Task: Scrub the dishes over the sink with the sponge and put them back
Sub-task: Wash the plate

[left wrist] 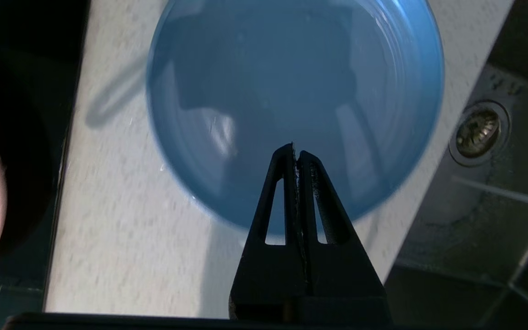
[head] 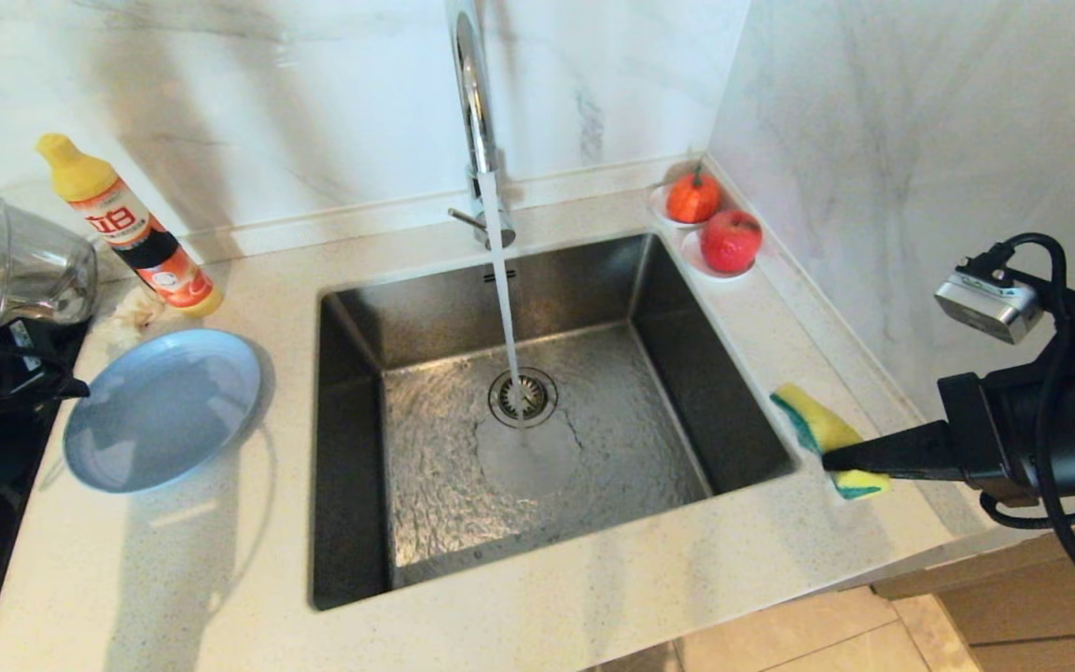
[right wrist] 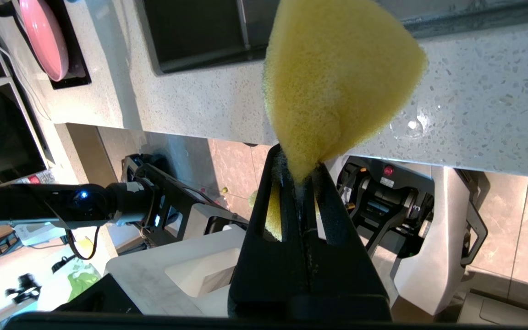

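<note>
My right claw [right wrist: 300, 176] is closest in its own wrist view, pinched shut on one end of the yellow sponge [right wrist: 337, 78]; the soft foam is squashed thin between the jaws and fans out wide beyond them. In the head view it hangs above the tabletop [head: 761, 523] just right of the sink [head: 668, 392], yellow foam facing up. I judge the sponge light and springy, so this hold should carry it, though a harder scrub would likely want a deeper bite

My left claw [left wrist: 295, 149] is fully closed with nothing in it, hovering over the grey-blue plate [head: 164, 406], which lies flat on the tabletop left of the sink. That plate looks stiff, smooth and probably slick once wet. Lying flat, it offers only its rim, so I would open and take it at the edge nearest the sink

The pink plate [right wrist: 44, 39] rests on the dark surface further left. A teal edge beside my left arm may be the bowl; I cannot tell. Water runs from the faucet [head: 472, 93] onto the drain strainer [head: 522, 397]
</note>
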{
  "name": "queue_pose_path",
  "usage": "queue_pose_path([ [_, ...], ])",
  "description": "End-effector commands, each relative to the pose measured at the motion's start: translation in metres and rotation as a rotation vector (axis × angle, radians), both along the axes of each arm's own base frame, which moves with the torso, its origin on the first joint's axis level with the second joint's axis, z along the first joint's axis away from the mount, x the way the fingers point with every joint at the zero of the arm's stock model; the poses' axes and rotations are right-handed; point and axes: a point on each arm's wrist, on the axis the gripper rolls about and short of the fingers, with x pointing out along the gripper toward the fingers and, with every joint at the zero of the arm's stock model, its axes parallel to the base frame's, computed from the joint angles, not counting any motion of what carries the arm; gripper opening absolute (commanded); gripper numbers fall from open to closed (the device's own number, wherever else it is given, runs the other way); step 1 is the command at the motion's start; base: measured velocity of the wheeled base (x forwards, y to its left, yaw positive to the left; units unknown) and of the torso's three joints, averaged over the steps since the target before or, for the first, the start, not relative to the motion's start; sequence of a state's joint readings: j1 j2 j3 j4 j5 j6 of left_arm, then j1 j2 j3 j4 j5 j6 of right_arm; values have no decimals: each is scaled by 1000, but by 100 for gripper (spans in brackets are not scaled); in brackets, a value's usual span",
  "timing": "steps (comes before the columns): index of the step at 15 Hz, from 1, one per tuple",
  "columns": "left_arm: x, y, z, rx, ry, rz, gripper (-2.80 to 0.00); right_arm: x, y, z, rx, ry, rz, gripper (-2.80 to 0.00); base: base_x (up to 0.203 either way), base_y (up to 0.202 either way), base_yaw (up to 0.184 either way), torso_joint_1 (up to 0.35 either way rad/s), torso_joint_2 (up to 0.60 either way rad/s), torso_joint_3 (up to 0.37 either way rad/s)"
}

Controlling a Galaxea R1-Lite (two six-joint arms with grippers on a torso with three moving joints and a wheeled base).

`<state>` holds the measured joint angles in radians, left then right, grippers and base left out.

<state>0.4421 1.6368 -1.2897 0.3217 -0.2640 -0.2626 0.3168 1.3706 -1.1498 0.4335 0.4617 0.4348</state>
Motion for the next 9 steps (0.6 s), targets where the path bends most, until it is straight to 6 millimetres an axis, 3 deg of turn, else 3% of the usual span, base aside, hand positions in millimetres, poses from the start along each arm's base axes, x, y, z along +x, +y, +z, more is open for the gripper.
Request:
queue_pose_path([
  [1,21,9,-13,-16,35,-4,-280,1,1,-2,0,10,3,-280,0,0,0,0,0,0],
  [2,27,12,-14,-17,37,-2,0,1,1,-2,-1,13,2,-280,0,0,0,0,0,0],
  [9,52,31,-31,-64,62,43,0,-2,-1,-6,-6,22,2,-280,0,0,0,0,0,0],
])
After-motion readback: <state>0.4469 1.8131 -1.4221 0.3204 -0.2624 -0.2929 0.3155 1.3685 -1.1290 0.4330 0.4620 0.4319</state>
